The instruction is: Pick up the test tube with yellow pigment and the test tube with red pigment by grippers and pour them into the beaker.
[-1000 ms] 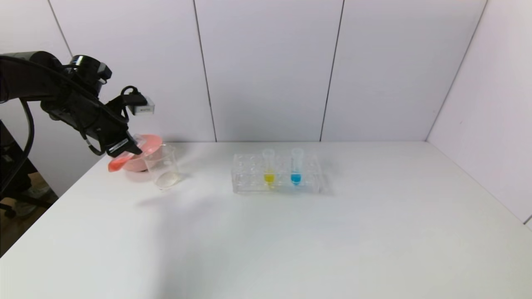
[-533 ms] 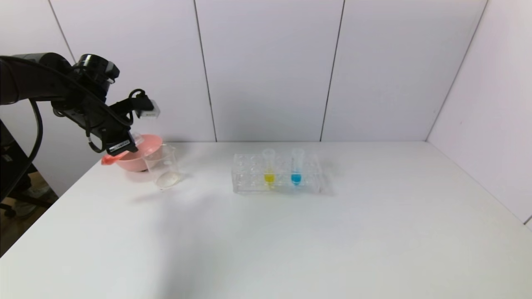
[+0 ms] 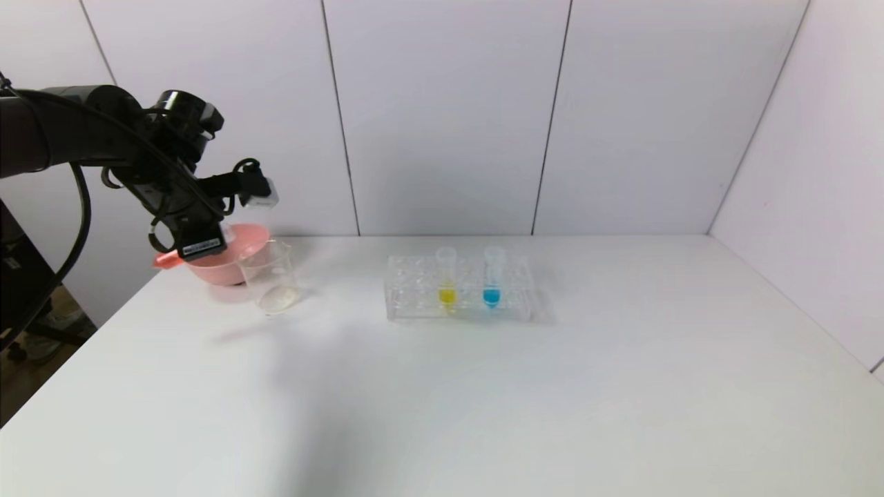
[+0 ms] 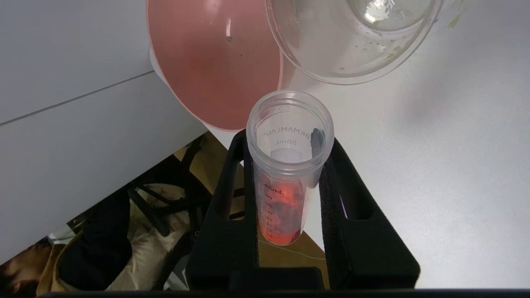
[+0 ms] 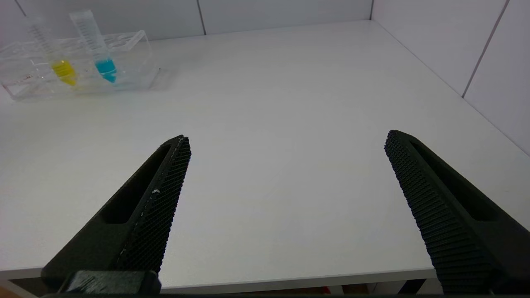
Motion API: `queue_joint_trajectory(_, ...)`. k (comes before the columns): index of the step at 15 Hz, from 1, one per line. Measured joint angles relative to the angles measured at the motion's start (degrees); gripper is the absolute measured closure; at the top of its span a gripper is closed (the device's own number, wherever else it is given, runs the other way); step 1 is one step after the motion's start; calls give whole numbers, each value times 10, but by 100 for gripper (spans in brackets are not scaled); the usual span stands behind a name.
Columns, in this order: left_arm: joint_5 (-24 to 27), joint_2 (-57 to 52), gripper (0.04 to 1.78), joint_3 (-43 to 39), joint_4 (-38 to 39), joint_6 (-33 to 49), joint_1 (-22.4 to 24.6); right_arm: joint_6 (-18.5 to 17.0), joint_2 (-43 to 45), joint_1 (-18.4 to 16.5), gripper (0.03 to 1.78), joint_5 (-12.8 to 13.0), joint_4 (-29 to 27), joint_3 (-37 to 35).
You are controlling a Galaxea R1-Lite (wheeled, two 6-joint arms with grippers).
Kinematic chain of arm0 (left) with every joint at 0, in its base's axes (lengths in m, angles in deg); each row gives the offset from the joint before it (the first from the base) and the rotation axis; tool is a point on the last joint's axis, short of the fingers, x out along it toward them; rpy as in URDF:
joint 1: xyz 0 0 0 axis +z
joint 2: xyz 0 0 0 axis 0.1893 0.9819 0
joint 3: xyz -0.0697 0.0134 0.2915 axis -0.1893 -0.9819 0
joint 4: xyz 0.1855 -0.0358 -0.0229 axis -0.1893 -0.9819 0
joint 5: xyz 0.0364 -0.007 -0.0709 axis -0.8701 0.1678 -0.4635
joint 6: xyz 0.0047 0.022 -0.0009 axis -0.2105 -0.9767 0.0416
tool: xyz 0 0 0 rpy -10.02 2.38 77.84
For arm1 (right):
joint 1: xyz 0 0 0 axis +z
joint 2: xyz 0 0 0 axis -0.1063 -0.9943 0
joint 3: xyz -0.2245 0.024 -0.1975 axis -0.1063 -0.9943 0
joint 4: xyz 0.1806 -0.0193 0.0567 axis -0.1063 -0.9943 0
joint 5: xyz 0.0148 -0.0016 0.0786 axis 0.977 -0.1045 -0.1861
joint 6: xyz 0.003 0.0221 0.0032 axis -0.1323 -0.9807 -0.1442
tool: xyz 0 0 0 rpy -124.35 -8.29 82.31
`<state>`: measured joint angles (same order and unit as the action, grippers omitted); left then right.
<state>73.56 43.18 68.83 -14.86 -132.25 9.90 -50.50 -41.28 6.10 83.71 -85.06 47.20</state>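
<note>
the left pincer (image 3: 200, 246) is raised over the tabletop's (image 3: 442, 386) left edge, clenched on the test tube with red pigment (image 4: 285, 174) between its fingers. the tube lies near level, red tip out past the edge, open mouth toward the pink bowl (image 3: 238, 252) and the beaker (image 3: 271, 277) just beside it. clear, graduated, red-orange liquid at the tip. the right pincer (image 5: 285, 165) is released, low at the near right.

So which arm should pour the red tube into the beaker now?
Left. The left gripper is already shut on the test tube with red pigment, tilted beside the beaker. The right gripper hangs open and empty near the table's front edge.
</note>
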Motion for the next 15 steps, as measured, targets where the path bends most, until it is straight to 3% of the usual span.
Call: queue_joint_trajectory(15, -161, 18, 138, 0, 6, -30, -59, 0, 0, 0, 10, 0, 0, 0)
